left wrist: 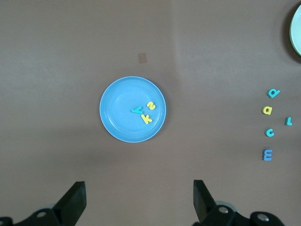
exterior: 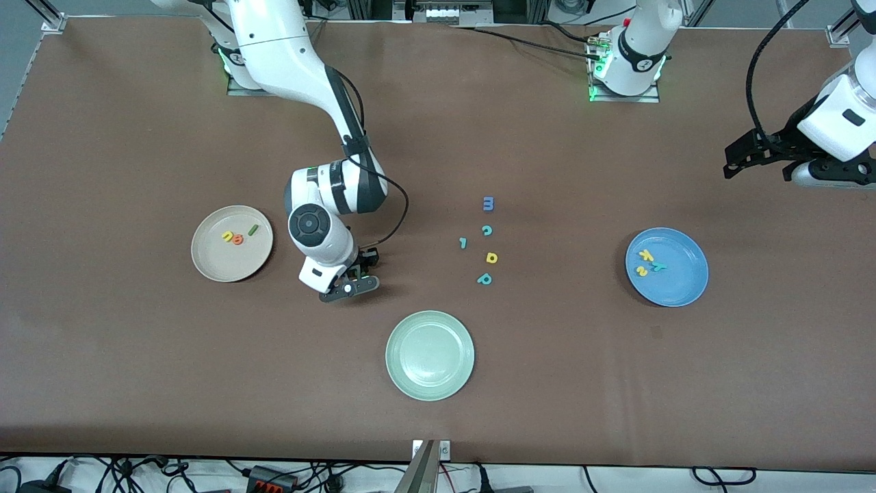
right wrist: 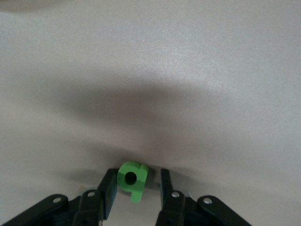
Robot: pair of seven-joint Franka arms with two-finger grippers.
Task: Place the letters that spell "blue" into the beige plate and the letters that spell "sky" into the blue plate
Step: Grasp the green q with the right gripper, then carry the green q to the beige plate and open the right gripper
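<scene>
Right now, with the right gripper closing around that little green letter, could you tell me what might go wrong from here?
1. The green "b" sits between the right gripper fingers but looks off-centre and tilted; it may twist or pop out as they close.
2. The beige plate already holds three letters; a drop could bounce or knock them.
3. Leftover letters lie nearby; the teal ones could be mistaken for task letters. The left gripper waits open above the blue plate.

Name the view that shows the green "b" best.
The right wrist view: the green "b" sits between the right gripper fingers, low over the table. In the front view the gripper hides it. The left wrist view does not include it.
</scene>
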